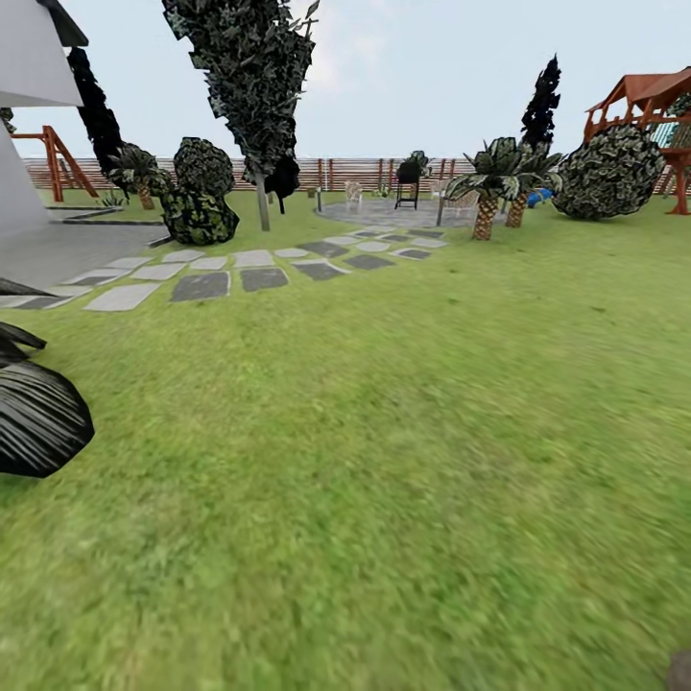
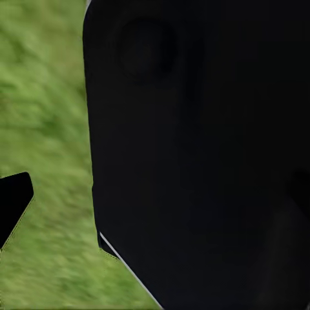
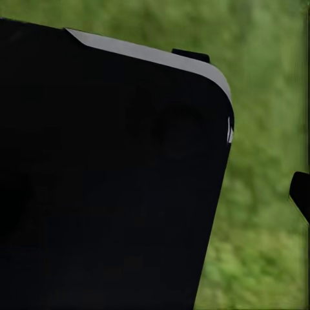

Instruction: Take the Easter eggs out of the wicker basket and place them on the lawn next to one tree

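Crossing lawn (image 1: pixel 384 461), no basket or eggs sighted; scan past tree (image 1: pixel 261 197); end effector states impossible to tell

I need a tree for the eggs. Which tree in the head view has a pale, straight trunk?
The tall tree beside the stepping stones; the palms have short, scaly trunks.

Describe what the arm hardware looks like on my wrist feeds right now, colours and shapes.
In the left wrist view a large matte black body with rounded corners shows a shallow round recess near one corner and a thin pale edge line, over blurred lawn. A small black part pokes in at the edge. The right wrist view shows a similar black body with a light grey bevelled edge and a small black tab.
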